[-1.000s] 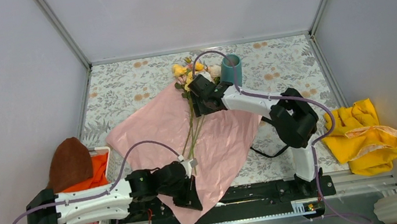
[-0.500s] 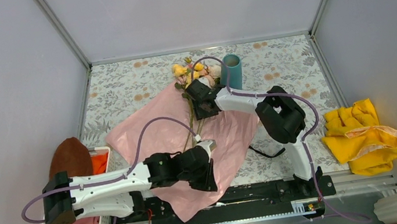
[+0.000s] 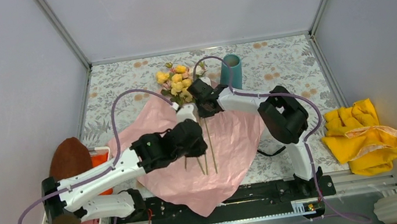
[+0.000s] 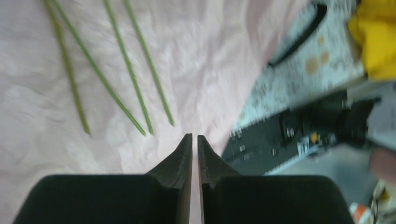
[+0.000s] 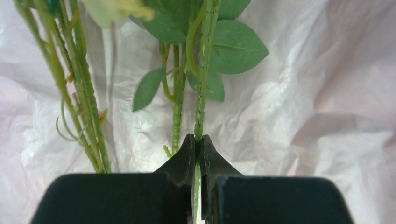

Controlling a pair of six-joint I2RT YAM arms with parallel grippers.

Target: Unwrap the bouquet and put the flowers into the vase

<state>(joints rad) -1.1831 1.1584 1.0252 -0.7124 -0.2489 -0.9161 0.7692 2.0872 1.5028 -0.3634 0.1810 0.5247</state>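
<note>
The right fingers (image 5: pixel 185 156), which stood apart a second ago, have now pinched together on one green stem (image 5: pixel 201 116) of the flowers (image 3: pixel 177 81). It runs straight up from between their tips, with leaves just above. More stems lie just to the left of them. The blooms, beyond the fingers, have slid over to the left since then. The left fingers (image 4: pixel 182 156) have swung in from the near edge. They hover nearly closed, only a slit between them and nothing in it, over the opened pink wrapping paper (image 3: pixel 229 137), with the cut stem ends lying just ahead of them. The teal vase (image 3: pixel 231 70) stands on the counter (image 3: pixel 282 59), beyond and to the right of the right fingers. With the paper open and a stem gripped, lifting the flowers towards the vase looks like the next step.
</note>
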